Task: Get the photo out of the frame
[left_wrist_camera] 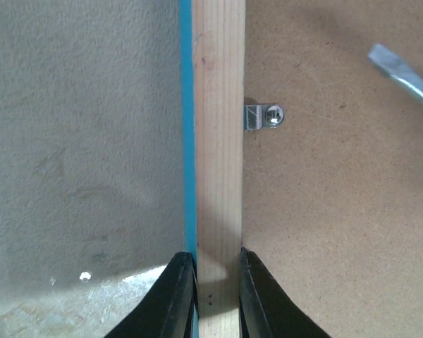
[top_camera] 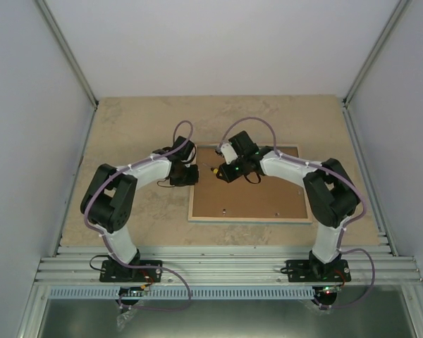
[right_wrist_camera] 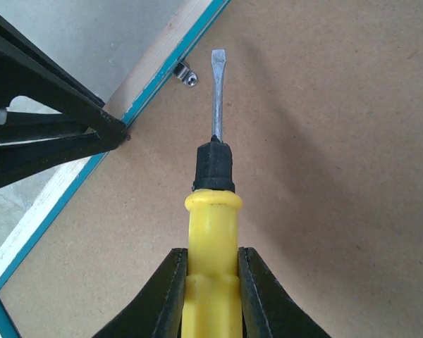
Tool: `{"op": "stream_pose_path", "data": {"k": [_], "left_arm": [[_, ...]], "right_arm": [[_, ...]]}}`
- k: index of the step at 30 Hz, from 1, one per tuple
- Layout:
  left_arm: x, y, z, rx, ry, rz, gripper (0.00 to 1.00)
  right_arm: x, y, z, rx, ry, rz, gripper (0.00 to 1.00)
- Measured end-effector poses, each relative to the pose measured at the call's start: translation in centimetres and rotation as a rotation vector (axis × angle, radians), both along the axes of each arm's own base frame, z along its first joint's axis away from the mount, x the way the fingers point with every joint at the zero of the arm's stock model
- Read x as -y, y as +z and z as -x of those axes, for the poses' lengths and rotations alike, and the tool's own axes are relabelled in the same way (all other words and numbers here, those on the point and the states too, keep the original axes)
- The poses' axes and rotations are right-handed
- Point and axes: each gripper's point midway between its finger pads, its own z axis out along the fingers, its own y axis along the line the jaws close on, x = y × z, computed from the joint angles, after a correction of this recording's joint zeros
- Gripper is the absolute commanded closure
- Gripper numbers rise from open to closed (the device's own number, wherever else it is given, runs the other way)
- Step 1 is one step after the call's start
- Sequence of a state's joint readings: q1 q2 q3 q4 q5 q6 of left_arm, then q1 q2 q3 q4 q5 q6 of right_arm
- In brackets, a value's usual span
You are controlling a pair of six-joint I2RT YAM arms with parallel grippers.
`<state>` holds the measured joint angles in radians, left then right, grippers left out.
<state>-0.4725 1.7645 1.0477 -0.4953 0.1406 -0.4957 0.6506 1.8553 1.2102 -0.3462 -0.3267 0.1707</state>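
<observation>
The frame [left_wrist_camera: 218,141] lies clamped inside the left pincer [left_wrist_camera: 217,271].

1. Nope, nothing readable in any of the three views: no words, numbers or logos.
2. The screwdriver [right_wrist_camera: 213,211] is just a plain yellow handle with a black collar, and there's no brand mark on the side facing the camera.
3. The frame [left_wrist_camera: 218,176] shows bare wood on its back with a turquoise edge, no stamp or sticker. Same for the backing board [left_wrist_camera: 338,211], which is plain brown all over.
4. The little metal clip [left_wrist_camera: 262,116] has a screw head in it. If anything's stamped on it, it's too small to make out.
</observation>
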Motion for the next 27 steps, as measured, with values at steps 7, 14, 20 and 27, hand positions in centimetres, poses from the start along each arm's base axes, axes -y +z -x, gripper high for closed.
{"op": "stream_pose_path", "data": {"k": [7, 14, 20, 27], "left_arm": [[0.0, 0.0, 0.6, -0.003, 0.008, 0.017, 0.86], [0.0, 0.0, 0.6, 0.004, 0.014, 0.027, 0.86], [0.0, 0.0, 0.6, 0.009, 0.014, 0.032, 0.86], [0.0, 0.0, 0.6, 0.013, 0.017, 0.036, 0.86]], "right_arm": [[-1.2, -1.0, 0.2, -0.028, 0.033, 0.028, 1.0], [-2.2, -1.7, 0.6, -0.04, 0.06, 0.041, 1.0], [-2.8, -1.8, 0.6, -0.043, 0.072, 0.049, 1.0], [-3.0, -1.8, 0.7, -0.046, 0.096, 0.075, 1.0]]}}
